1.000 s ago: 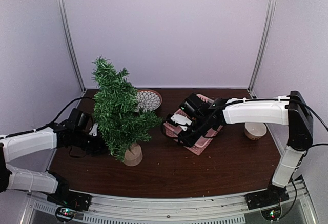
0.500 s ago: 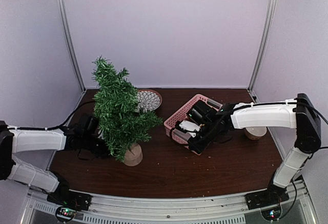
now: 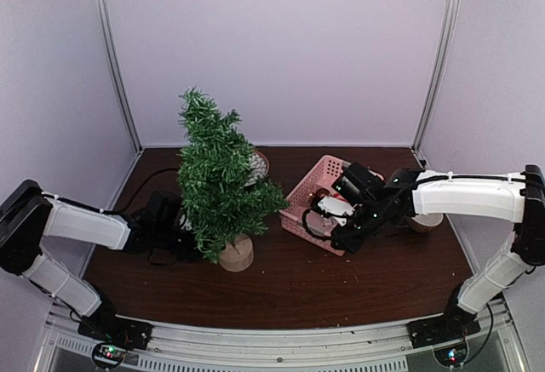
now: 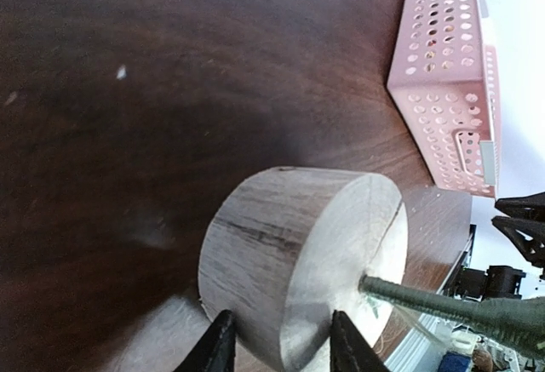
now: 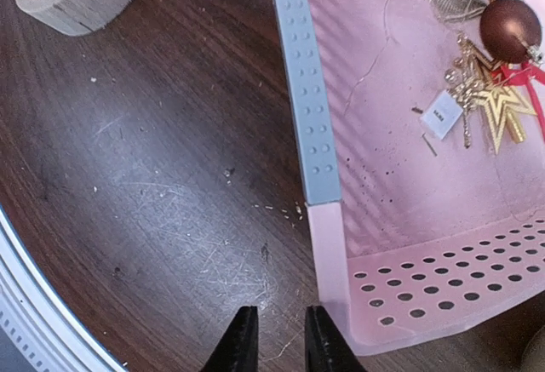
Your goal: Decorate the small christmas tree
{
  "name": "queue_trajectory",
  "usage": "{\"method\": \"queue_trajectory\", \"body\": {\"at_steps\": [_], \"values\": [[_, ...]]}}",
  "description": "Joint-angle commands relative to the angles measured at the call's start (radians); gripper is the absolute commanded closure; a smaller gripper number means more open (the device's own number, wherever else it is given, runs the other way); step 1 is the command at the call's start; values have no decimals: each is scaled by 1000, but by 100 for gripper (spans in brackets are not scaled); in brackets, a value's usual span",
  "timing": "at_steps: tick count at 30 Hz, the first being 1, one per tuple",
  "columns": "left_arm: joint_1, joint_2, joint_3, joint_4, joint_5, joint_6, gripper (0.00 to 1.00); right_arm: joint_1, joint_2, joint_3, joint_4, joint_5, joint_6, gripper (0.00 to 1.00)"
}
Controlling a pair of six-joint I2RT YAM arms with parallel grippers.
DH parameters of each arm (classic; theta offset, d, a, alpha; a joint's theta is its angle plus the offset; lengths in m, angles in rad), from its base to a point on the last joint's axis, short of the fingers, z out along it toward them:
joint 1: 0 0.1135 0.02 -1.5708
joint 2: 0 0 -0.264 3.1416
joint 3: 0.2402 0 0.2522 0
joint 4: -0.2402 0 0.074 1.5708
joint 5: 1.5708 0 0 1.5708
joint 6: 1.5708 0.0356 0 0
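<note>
We find the left end effector (image 4: 283, 348) low on the surface (image 3: 341, 287). Its two fingers are partly closed and sit on either side of the wooden base (image 4: 289, 244) of the small christmas tree (image 3: 220, 176); we cannot tell whether they press it. The tree stands left of centre, near a pink basket (image 5: 426, 300). The right end effector (image 5: 279, 340) hangs over bare surface at the basket's corner, fingers slightly parted, holding nothing. In the basket lie a brown ball (image 5: 509, 27) and a gold star (image 5: 498, 108). The surface is dark brown wood, scratched and speckled. Pale lilac walls (image 3: 281, 48) enclose it, with metal posts (image 3: 115, 65) at the rear corners.
</note>
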Motion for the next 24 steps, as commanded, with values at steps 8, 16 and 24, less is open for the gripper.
{"method": "queue_trajectory", "body": {"at_steps": [8,16,24], "values": [[-30,150,22,144,-27,-91,64,-6,74,160,111,30,-74,63],[-33,152,16,161,-38,-114,63,-9,201,205,173,-20,-125,63],[-37,170,38,162,-46,-120,66,-24,165,104,165,-16,-104,81]]}}
